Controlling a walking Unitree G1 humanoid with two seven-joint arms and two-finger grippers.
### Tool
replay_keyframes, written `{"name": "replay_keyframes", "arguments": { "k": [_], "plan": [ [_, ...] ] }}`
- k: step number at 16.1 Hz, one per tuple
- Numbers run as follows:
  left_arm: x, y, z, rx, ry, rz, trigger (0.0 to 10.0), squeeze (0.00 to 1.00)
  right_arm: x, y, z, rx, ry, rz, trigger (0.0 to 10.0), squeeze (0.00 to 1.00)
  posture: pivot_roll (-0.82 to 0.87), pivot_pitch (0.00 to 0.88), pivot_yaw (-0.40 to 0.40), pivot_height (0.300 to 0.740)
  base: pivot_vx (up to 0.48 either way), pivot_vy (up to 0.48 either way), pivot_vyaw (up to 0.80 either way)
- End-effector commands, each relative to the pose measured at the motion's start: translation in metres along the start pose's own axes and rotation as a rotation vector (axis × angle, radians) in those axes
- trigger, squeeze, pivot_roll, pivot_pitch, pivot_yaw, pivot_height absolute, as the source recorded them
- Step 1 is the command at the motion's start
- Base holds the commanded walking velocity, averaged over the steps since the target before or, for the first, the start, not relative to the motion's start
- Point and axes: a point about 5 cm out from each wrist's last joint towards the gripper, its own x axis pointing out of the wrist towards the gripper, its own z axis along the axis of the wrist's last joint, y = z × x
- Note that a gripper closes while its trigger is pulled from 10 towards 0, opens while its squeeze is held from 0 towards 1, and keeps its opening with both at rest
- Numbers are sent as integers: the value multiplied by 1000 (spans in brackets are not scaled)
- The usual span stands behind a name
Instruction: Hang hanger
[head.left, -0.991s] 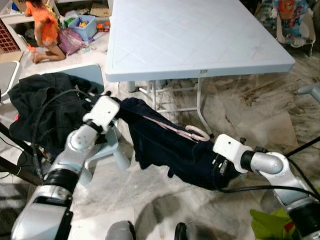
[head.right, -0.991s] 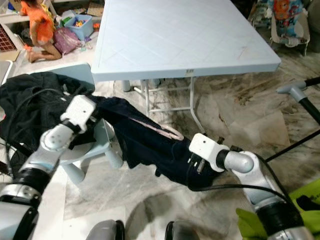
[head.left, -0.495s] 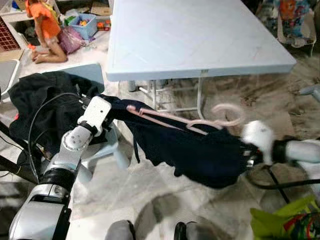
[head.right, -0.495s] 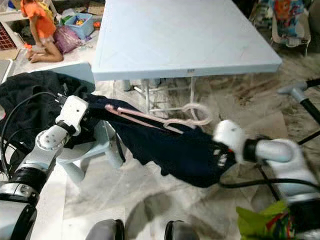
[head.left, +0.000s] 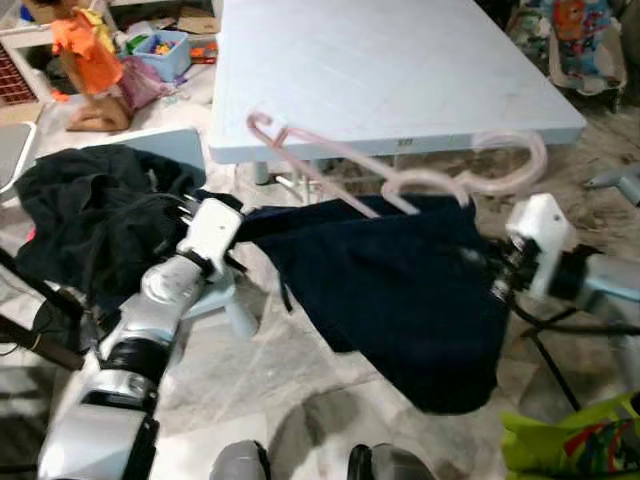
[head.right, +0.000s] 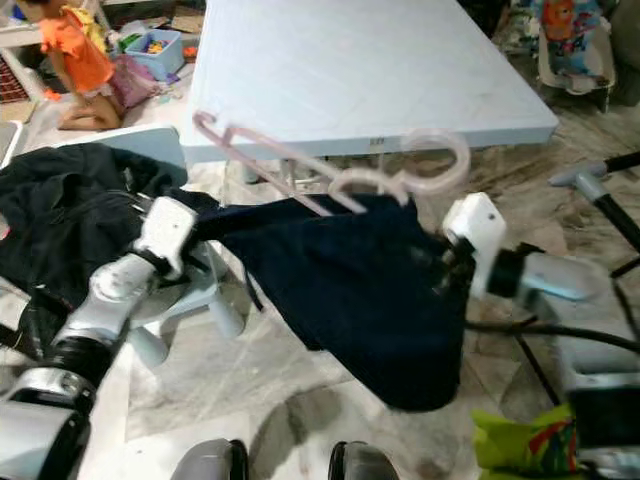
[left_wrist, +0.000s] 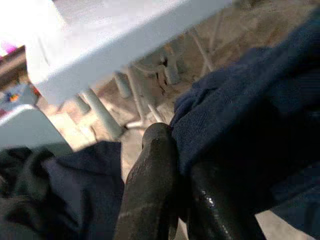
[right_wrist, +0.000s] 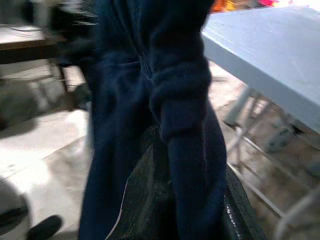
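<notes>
A dark navy garment (head.left: 400, 290) hangs stretched between my two grippers above the floor. A pale pink hanger (head.left: 400, 170) sticks up out of its top edge, hook (head.left: 510, 160) toward my right arm, blurred by motion. My left gripper (head.left: 245, 222) is shut on the garment's left corner; its black fingers (left_wrist: 150, 190) pinch the navy cloth (left_wrist: 240, 120). My right gripper (head.left: 495, 275) is shut on the right corner, with cloth (right_wrist: 175, 100) bunched between its fingers (right_wrist: 150, 200).
A large pale blue folding table (head.left: 390, 70) stands just behind the garment. A small blue chair (head.left: 165, 150) piled with black clothes (head.left: 90, 210) is at my left. A person in orange (head.left: 85, 60) kneels by toy bins at far left. A green bag (head.left: 570, 440) lies at lower right.
My right gripper has lifted and spread the garment; it now hangs higher and flatter. The pink hanger has risen with it and tilted up, its lower part still in the cloth.
</notes>
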Motion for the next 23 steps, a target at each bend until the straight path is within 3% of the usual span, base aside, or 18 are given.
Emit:
{"name": "replay_keyframes", "arguments": {
  "k": [1,2,3,4,7,8,9,11,15,17,20,23],
  "plan": [
    [-9,1,-18,-14,78,-6,10000,1000,-3,-9,6,-16,-28,-81,10000,0,-70,86,11,740,0,0,0],
    [-8,-10,-18,-47,73,-73,10000,1000,1,-8,1,-13,7,-110,10000,0,-70,86,11,740,0,0,0],
    [-8,-25,-18,-25,62,-146,10000,1000,8,-13,-5,6,54,-186,10000,0,-70,86,11,740,0,0,0],
    [-8,-32,-18,6,55,-186,10000,1000,12,-16,-9,-40,96,-231,10000,0,-67,84,9,740,0,0,0],
    [-14,-52,-20,77,54,-331,10000,1000,23,-10,-18,-96,156,-231,10000,0,-69,85,9,740,0,0,0],
    [-20,-63,-21,136,52,-451,10000,1000,29,-9,-22,-140,187,-245,10000,0,-68,87,12,740,0,0,0],
    [-24,-67,-20,156,43,-503,10000,1000,33,-9,-23,-176,192,-259,10000,0,-68,87,12,740,0,0,0],
    [-23,-69,-17,170,16,-512,10000,1000,44,-8,-31,-164,184,-248,10000,0,-70,88,14,740,0,0,0],
    [-30,-76,-6,221,-43,-572,10000,1000,45,-10,-56,-268,347,-213,10000,0,-66,91,10,740,0,0,0],
    [-36,-80,-4,303,-59,-614,10000,1000,47,-11,-60,-350,412,-130,10000,0,-58,93,22,740,0,0,0],
    [-36,-71,13,325,-136,-585,10000,1000,46,0,-60,-523,482,77,10000,0,-61,96,25,740,0,0,0],
    [-36,-61,15,319,-162,-558,10000,1000,40,8,-64,-560,498,175,10000,0,-64,98,20,740,0,0,0]
  ]
}}
